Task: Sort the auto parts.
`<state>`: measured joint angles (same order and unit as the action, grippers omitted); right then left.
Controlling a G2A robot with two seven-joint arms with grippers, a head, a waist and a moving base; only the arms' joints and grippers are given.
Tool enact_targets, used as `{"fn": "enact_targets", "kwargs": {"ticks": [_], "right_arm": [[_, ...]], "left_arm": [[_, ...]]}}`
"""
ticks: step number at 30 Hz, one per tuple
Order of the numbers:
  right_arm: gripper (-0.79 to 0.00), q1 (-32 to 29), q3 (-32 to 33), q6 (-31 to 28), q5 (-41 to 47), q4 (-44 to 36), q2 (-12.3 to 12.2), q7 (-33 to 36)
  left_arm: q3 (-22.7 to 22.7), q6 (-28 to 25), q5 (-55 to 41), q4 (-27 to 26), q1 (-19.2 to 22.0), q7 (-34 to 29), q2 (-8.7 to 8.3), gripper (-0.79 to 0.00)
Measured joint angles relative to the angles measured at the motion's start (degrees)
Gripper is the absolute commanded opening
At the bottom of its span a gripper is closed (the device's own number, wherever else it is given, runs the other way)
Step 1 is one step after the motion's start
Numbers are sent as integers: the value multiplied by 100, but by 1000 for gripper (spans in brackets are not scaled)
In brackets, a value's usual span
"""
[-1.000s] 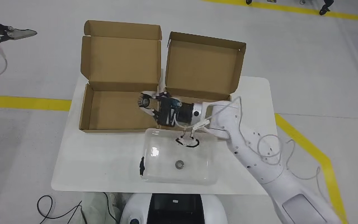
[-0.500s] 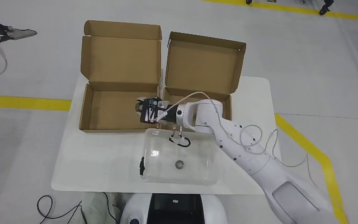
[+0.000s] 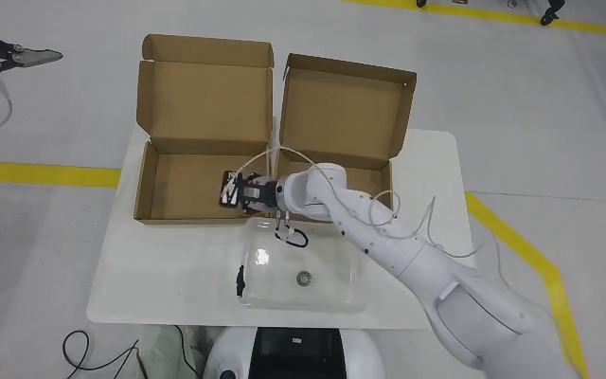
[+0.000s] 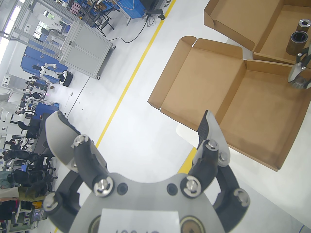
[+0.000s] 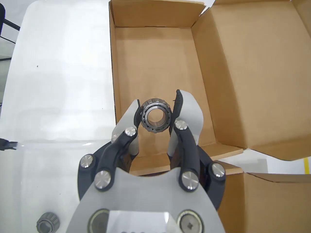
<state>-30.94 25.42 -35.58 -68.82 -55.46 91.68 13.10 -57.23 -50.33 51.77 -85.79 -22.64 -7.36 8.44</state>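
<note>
the right gripper (image 5: 157,103) holds a bearing (image 5: 155,118) between its fingers, which close narrowly on the ring's two sides, its bore facing the wrist camera; the bearing hangs over the left box (image 3: 180,185), near the corner that lies closest to the robot and to the right box (image 3: 331,133); i cannot tell whether it touches the cardboard yet.

over the last second the right arm has swung leftward: the wrist, which sat above the gap between the two boxes, has crossed over the left box's side wall, and the gripper has come further in and a good way down; the bearing has stayed clamped all the way; so the carry looks nearly over, and the step in hand is probably the release into this box.

the left gripper (image 4: 132,117) hangs off the table's (image 3: 417,189) left side, above the floor, fingers spread wide and holding nothing.

in the left wrist view two dark sleeves (image 4: 297,42) stand upright in the right box, so the sorting seems to go sleeves to the right, bearings to the left; the left box otherwise looks bare.

the clear bin (image 3: 265,289) at the table's near edge still keeps one small toothed part (image 3: 305,277), so at least one pick seems left; opening the fingers from low down should keep the round bearing from rolling off.
</note>
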Motion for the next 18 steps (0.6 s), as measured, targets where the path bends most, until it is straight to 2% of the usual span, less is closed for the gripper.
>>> {"fn": "enact_targets", "kwargs": {"ticks": [9, 18], "right_arm": [[-785, 322, -403, -82, 232, 1256, 634, 17], [-785, 546, -593, -176, 273, 2241, 1159, -37]], "left_arm": [[0, 0, 0, 0, 0, 0, 0, 0], [0, 0, 0, 0, 0, 0, 0, 0]]}}
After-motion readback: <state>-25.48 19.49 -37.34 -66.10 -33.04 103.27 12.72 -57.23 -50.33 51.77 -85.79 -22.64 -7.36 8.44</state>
